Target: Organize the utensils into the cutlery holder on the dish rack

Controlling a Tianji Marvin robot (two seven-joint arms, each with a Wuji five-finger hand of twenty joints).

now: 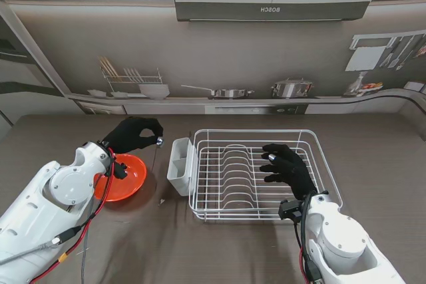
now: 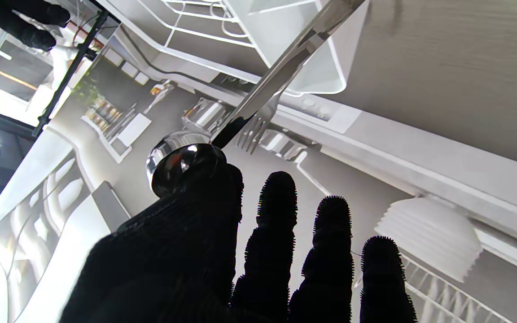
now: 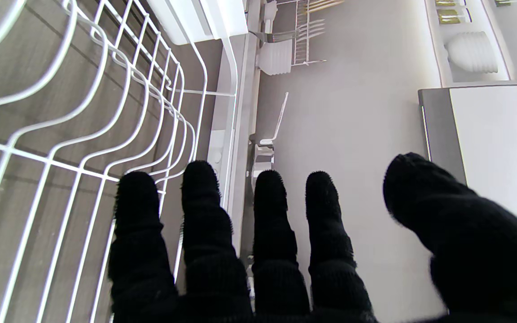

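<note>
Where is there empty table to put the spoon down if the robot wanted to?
Bare table lies right of the dish rack and on the strip between me and it. It gets crowded between the orange bowl and the cutlery holder, where the left hand holds the spoon.

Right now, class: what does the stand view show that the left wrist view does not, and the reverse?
Only the stand view shows the orange bowl and the right hand open over the dish rack. Only the left wrist view shows the spoon and fork clearly. Both show the left hand and cutlery holder.
</note>
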